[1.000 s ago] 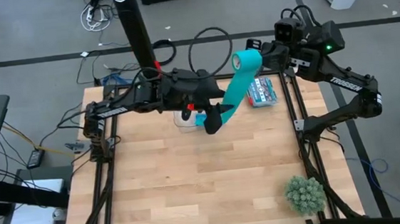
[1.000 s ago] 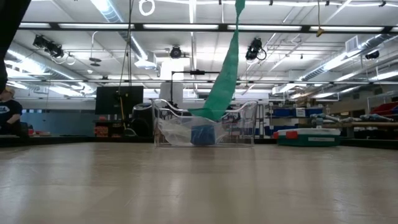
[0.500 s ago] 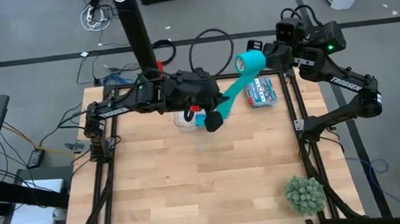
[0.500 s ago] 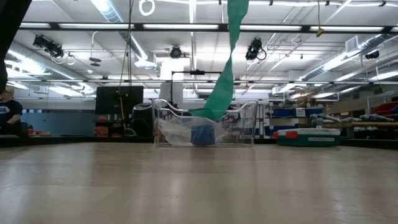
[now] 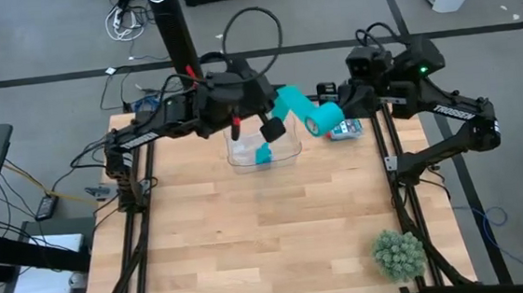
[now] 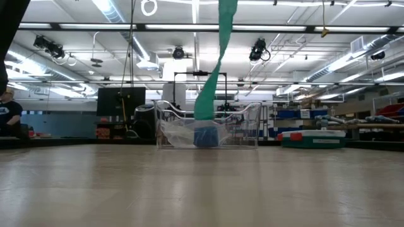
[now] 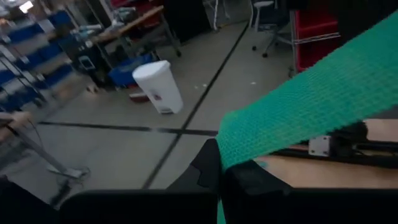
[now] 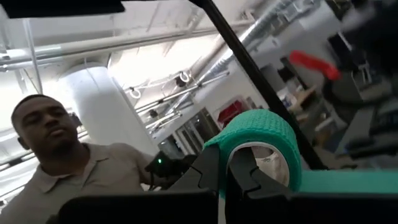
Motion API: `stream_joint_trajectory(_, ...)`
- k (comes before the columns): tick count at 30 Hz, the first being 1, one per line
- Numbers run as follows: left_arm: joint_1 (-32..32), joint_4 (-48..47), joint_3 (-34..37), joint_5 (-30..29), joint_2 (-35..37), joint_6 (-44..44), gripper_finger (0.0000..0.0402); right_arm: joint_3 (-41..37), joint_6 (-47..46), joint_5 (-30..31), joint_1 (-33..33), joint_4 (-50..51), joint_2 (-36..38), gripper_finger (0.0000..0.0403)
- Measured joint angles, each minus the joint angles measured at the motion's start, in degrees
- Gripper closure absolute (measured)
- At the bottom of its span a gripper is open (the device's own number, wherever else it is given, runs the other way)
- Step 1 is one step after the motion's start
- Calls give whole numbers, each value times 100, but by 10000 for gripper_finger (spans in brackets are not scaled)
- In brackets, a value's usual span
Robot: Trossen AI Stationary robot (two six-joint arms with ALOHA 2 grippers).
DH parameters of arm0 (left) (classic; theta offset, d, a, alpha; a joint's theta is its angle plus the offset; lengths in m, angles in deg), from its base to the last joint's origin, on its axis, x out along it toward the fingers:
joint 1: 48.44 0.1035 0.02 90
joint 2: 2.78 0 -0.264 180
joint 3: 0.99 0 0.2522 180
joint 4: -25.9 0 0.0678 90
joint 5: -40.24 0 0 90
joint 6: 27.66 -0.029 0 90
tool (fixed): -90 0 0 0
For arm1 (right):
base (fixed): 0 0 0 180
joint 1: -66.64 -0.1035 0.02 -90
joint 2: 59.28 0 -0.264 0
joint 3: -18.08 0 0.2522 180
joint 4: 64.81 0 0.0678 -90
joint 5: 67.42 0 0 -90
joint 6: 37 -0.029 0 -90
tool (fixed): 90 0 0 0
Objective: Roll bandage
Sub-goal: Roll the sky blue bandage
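The bandage is a teal-green ribbon stretched in the air high above the clear plastic container, which sits at the far edge of the wooden table and holds a blue roll. The left gripper hovers over that container with its fingers pressed together on the ribbon's free end, and a loose length of ribbon hangs from there toward the container. Just to the container's right, the right gripper pinches the rolled-up end of the bandage, one finger inside the coil's core and one outside, while a person shows in the room beyond.
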Motion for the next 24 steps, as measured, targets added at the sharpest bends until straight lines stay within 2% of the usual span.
stream_joint_trajectory(8, -63, 351, 0, -115, 323, -560, 398, 0, 35, -210, -38, 973, 2, 403)
stream_joint_trajectory(15, -234, 389, 0, -73, 368, -934, 398, 0, 654, -241, 54, 2080, -11, 403)
stream_joint_trajectory(24, -519, 896, 0, -45, 368, -1608, 398, -2, 832, -357, 247, 2549, -7, 403)
